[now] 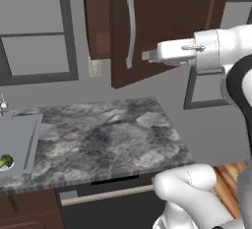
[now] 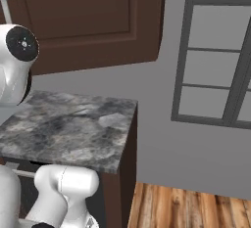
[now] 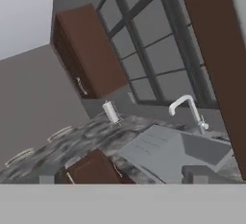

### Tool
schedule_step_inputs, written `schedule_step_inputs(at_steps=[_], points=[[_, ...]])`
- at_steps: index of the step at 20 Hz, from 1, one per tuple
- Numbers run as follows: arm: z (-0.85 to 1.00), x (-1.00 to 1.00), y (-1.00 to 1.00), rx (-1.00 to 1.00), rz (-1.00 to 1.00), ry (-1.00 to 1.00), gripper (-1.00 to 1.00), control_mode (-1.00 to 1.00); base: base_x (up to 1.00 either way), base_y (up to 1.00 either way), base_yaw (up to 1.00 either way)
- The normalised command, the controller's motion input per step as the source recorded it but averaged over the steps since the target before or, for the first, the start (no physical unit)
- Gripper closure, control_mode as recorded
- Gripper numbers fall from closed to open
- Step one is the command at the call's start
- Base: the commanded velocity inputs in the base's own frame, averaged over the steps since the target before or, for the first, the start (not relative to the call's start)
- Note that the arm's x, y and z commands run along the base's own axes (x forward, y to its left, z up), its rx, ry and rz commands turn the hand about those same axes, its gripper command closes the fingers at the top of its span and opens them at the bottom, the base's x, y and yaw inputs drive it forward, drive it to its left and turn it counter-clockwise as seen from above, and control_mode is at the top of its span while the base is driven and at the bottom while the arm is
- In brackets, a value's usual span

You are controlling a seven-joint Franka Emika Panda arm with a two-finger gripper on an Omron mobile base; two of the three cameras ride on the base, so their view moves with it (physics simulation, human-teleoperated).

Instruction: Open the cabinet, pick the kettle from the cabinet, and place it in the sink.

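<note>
We find the cabinet (image 1: 162,26) door swung ajar above the counter (image 1: 108,134); the gripper (image 1: 146,55) beside its handle (image 1: 130,29), spread uncertain. Kettle unseen; retrieval and sink (image 1: 19,142) placement remain.

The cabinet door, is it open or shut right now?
Open: the cabinet door stands swung out from the wall over the counter.

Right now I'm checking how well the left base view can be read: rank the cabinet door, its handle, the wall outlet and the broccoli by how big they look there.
1. cabinet door
2. handle
3. wall outlet and broccoli: they look much alike, and the broccoli, lying in the sink, is nearer the camera, so I won't rank them.
</note>
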Motion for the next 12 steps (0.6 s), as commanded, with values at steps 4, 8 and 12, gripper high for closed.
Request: schedule_step_inputs(at_steps=[4,8,12], points=[[-0.02,-0.11,0.34,0.16,-0.29,0.2,-1.0,-1.0,0.0,0.0,0.0],[-0.13,-0.01,0.37,0.13,-0.4,0.28,-1.0,-1.0,0.0,0.0,0.0],[-0.14,0.12,0.28,0.16,-0.44,0.29,-1.0,-1.0,0.0,0.0,0.0]])
